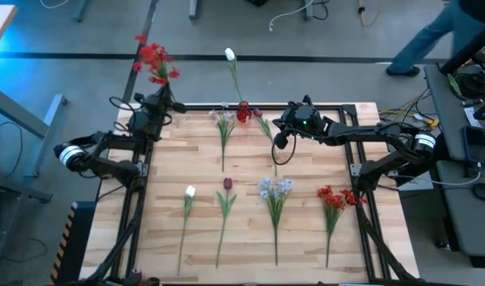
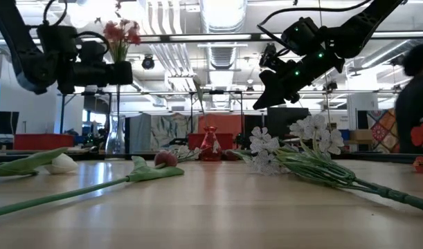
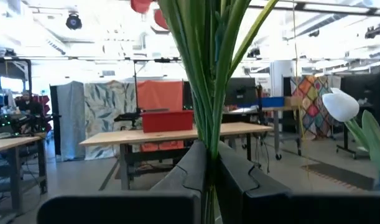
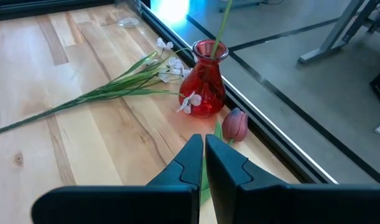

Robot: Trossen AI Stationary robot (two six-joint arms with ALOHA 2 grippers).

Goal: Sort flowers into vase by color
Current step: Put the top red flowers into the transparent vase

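Wooden table, red flowers in left hand

A bright red cluster stands upright, its green stems pinched in the left hand at the worktop's far left corner. A white bud on a long stem rises from the small red vase at the far edge. A white spray lies just left of that vase and a dark pink tulip just beside it. Along the near side lie, left to right, a white bud, a dark red tulip, a pale-blue spray and a red cluster, stems pointing toward the near edge.
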